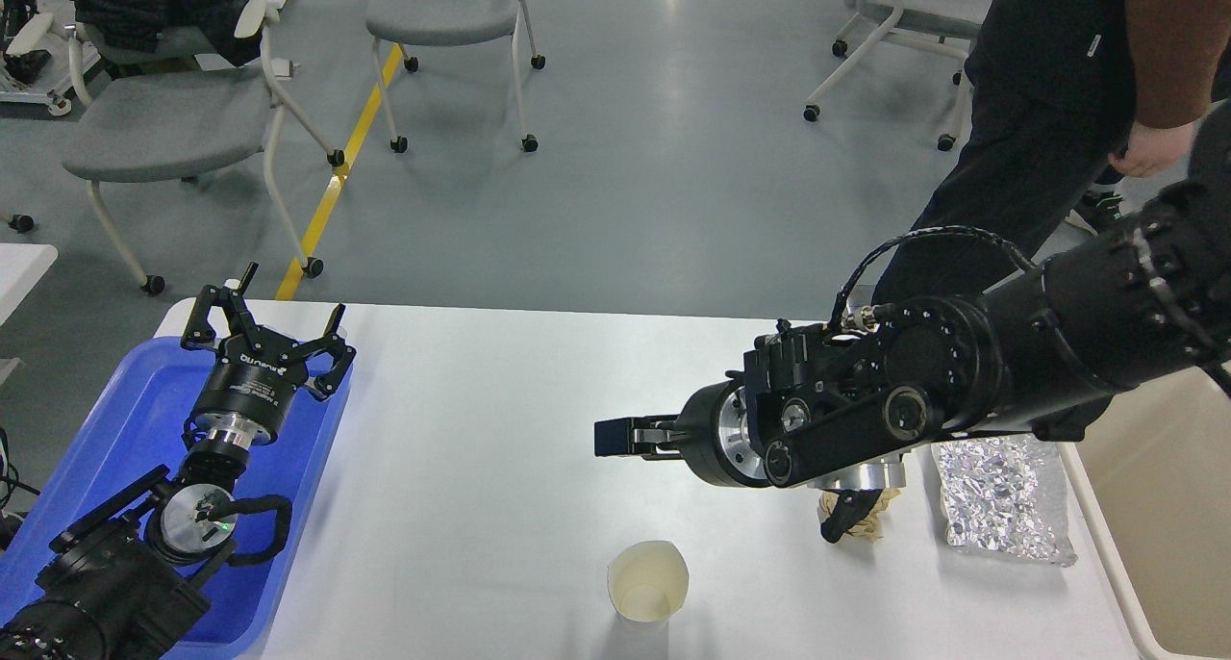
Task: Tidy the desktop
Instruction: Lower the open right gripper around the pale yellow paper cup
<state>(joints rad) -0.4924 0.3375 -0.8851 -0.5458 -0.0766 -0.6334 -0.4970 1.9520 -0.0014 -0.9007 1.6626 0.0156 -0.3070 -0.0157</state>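
The white desktop (pixel 481 429) holds a pale paper cup (pixel 647 583) near the front edge, a crumpled brown paper ball (pixel 873 527) and a silver foil bag (pixel 1005 496) at the right. My right arm reaches in from the right, well above the desktop, and partly hides the paper ball. My right gripper (pixel 615 439) points left above the bare middle, up and a little left of the cup; it is seen edge-on and holds nothing that shows. My left gripper (pixel 269 316) is open and empty over the far edge of the blue tray (pixel 125 419).
A beige bin (pixel 1154 525) stands past the desktop's right edge. A person (pixel 1048 112) stands behind the right corner. Grey wheeled chairs (pixel 163 121) stand on the floor beyond the table. A yellow floor line (pixel 337 179) runs at the back left.
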